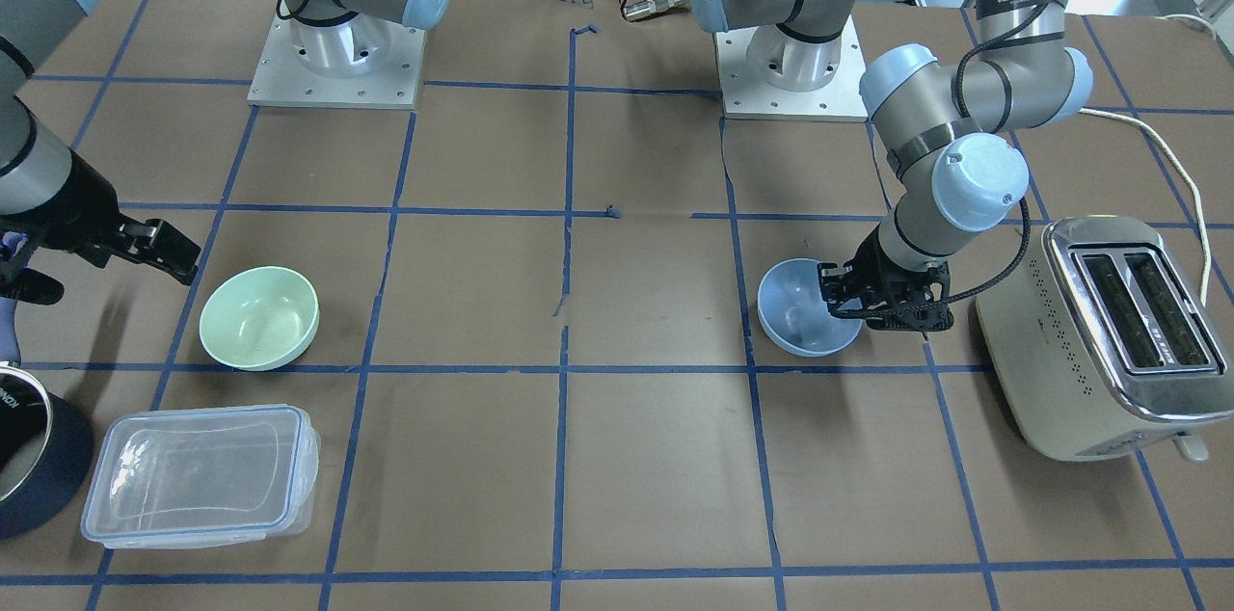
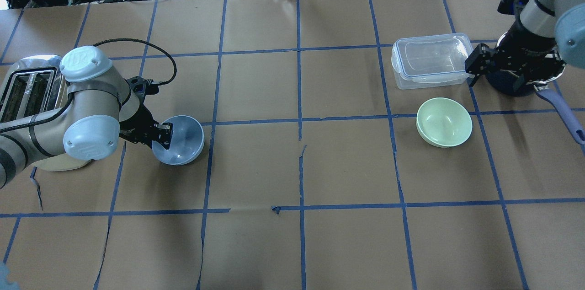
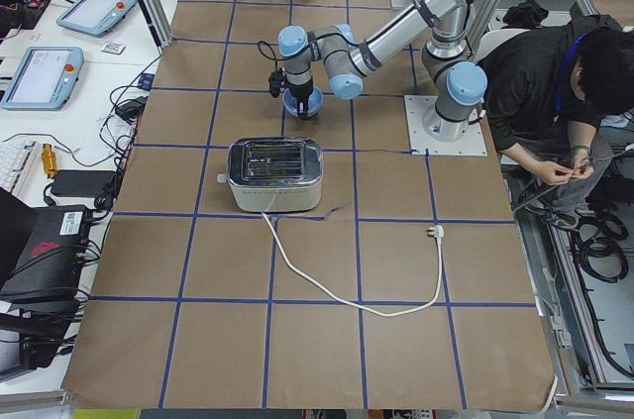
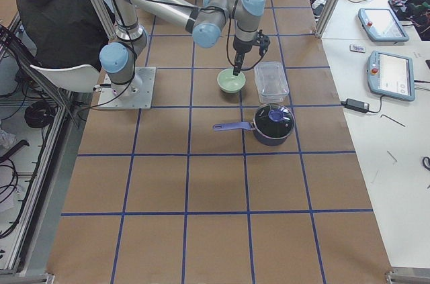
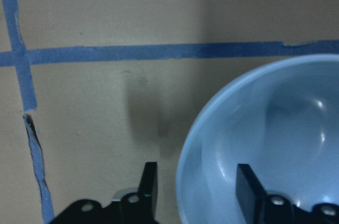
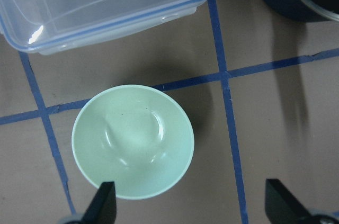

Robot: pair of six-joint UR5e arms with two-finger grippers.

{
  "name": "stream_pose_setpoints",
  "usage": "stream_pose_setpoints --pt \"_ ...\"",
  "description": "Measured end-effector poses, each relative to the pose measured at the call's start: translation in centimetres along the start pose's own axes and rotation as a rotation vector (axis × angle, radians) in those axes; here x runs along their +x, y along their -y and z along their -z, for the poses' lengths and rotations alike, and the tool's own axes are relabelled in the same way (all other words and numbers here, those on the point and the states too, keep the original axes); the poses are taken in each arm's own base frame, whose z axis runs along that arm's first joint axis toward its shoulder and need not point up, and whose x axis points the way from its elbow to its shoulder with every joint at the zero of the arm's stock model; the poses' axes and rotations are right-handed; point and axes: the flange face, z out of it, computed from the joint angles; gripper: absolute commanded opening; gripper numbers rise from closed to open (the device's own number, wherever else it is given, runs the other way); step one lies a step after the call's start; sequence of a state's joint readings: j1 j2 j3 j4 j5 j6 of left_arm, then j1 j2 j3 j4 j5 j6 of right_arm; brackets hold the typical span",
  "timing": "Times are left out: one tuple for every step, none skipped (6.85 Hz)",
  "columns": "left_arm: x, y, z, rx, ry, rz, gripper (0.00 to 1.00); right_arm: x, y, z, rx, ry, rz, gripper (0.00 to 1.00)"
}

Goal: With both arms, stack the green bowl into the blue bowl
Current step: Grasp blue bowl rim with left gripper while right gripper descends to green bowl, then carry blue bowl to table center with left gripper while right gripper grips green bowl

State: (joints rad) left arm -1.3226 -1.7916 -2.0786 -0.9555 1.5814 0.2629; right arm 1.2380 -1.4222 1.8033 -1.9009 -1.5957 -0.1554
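The pale blue bowl (image 1: 795, 312) sits on the table on my left side, next to the toaster. My left gripper (image 1: 839, 293) is open and straddles the bowl's rim. The left wrist view shows one finger (image 5: 149, 184) outside the blue bowl (image 5: 280, 139) and one inside, with a gap on both sides. The mint-green bowl (image 1: 258, 317) sits upright and empty on my right side. My right gripper (image 1: 178, 254) is open and hovers above and beside it, not touching. In the right wrist view the green bowl (image 6: 132, 142) lies just ahead of the wide-open fingers.
A silver toaster (image 1: 1109, 336) stands close behind my left arm, its cord trailing off. A clear lidded container (image 1: 198, 471) lies just beyond the green bowl. A dark pot (image 1: 29, 457) with a blue handle (image 2: 560, 109) stands under my right arm. A person (image 3: 555, 62) sits behind the robot.
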Motion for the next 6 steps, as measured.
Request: stream_pose_setpoints --pt "0.6 0.0 0.4 0.015 -0.048 0.000 0.00 0.1 0.2 -3.0 0.011 0.001 0.023 1.00" --pt "1.2 0.0 0.9 0.029 -0.080 0.000 0.00 0.1 0.6 -5.6 0.010 0.006 0.033 1.00" --pt "2.2 0.3 1.4 0.045 -0.117 0.014 0.00 0.1 1.2 -7.8 0.003 0.010 0.037 1.00" --pt "4.0 1.4 2.2 0.070 -0.177 0.044 0.00 0.2 1.6 -9.2 -0.006 0.013 0.039 1.00" --pt "7.4 2.9 3.3 0.093 -0.221 0.073 0.00 0.2 1.9 -10.5 -0.023 0.017 0.040 1.00" --pt "12.6 4.2 4.9 0.107 -0.236 0.102 0.00 0.1 2.1 -11.5 -0.041 0.022 0.040 0.89"
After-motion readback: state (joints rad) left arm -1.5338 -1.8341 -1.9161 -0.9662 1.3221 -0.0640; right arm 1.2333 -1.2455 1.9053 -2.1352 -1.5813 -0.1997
